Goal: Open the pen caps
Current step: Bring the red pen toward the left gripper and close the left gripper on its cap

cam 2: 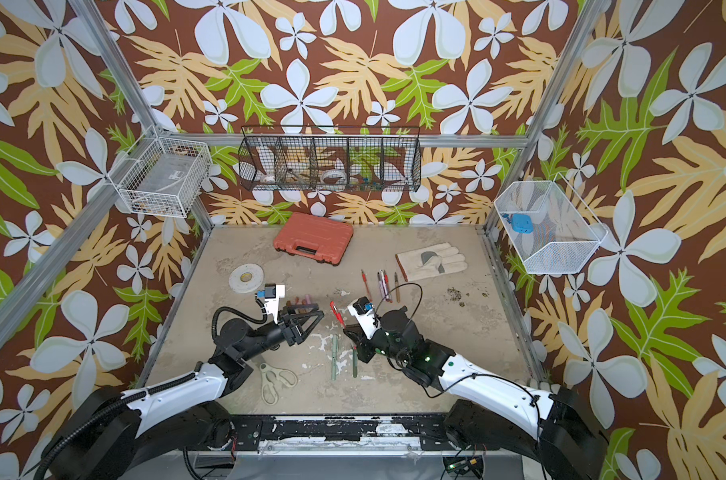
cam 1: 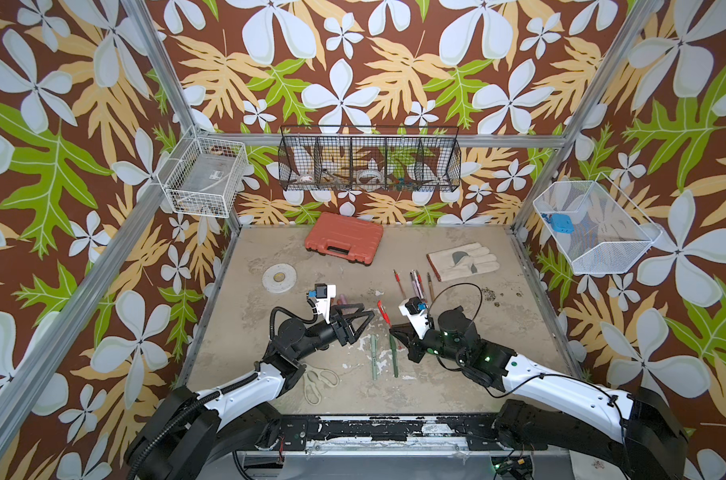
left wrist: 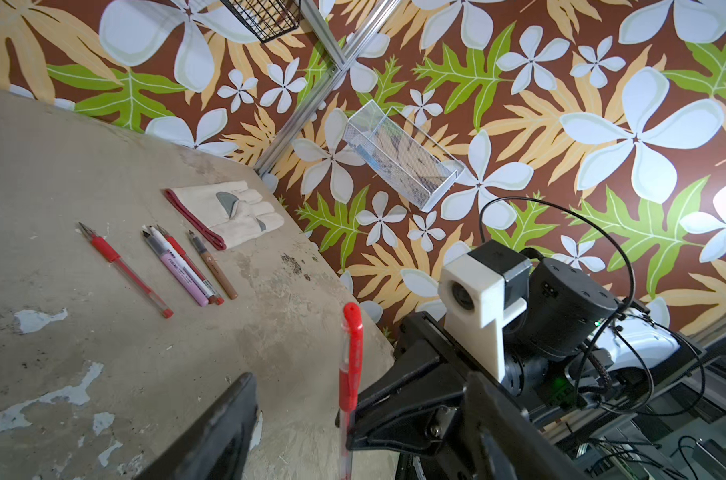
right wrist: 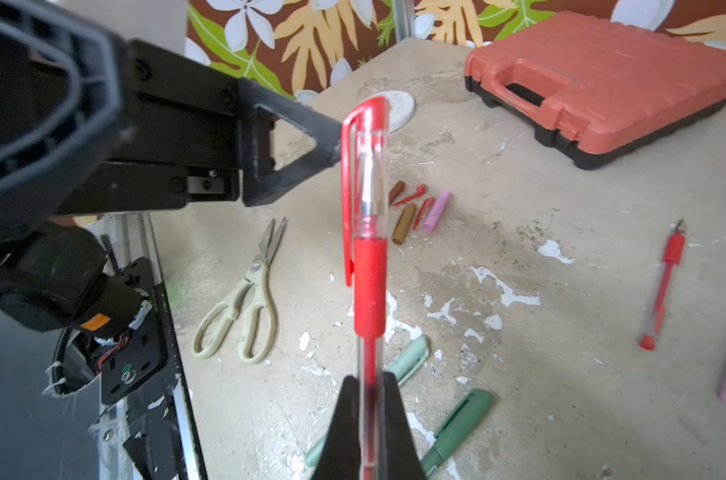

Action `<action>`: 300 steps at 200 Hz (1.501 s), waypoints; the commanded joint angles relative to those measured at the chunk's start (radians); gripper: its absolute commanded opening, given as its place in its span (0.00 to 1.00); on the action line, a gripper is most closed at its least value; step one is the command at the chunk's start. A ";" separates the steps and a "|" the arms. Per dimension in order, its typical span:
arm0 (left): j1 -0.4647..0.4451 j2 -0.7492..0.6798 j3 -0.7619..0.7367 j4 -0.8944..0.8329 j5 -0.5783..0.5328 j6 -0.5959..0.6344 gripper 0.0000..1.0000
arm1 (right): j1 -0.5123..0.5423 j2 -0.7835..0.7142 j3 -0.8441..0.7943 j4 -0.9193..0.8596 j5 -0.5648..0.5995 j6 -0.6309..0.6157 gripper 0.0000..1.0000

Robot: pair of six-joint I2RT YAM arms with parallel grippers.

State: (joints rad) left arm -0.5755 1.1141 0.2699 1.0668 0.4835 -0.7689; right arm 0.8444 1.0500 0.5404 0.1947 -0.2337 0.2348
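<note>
The right hand [right wrist: 367,386] is clamped on the clear barrel of a red pen [right wrist: 369,291]. It holds the pen off the tabletop [right wrist: 519,187] so that the red cap [right wrist: 363,158] points at the left hand [cam 1: 363,312]. The left hand's jaws stand apart just beside the cap, seemingly not yet around it, and I judge it is ready to pinch and pull. Beyond the red pen lie loose caps [right wrist: 436,210]. Beneath it lie two green pens [right wrist: 461,424], still capped.

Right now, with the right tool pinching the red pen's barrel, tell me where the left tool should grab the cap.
Take the red cap on its clear body near the closed end, beyond the rubber grip. Close the open left tool across it, off the clip side. The right tool clamps the red pen lower down, so a lengthwise pull should free it.
</note>
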 commanded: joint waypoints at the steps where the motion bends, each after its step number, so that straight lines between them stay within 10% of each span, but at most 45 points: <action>1: -0.015 0.012 0.008 0.091 0.058 0.054 0.77 | 0.000 -0.001 -0.006 0.067 -0.057 -0.034 0.02; 120: -0.037 -0.007 0.007 0.050 0.018 0.086 0.33 | 0.037 0.066 -0.004 0.107 -0.080 -0.070 0.02; 184: -0.040 0.032 0.022 0.033 0.005 0.086 0.34 | 0.053 0.093 0.017 0.094 -0.049 -0.088 0.02; 242: -0.041 0.043 0.021 0.038 0.005 0.085 0.09 | 0.054 0.088 0.018 0.086 -0.032 -0.088 0.03; 300: -0.041 0.037 0.019 0.032 0.023 0.127 0.01 | 0.053 0.029 0.006 0.063 -0.021 -0.091 0.40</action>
State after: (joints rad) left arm -0.6163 1.1530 0.2863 1.0721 0.4778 -0.6785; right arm 0.8967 1.1080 0.5549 0.2508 -0.2611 0.1493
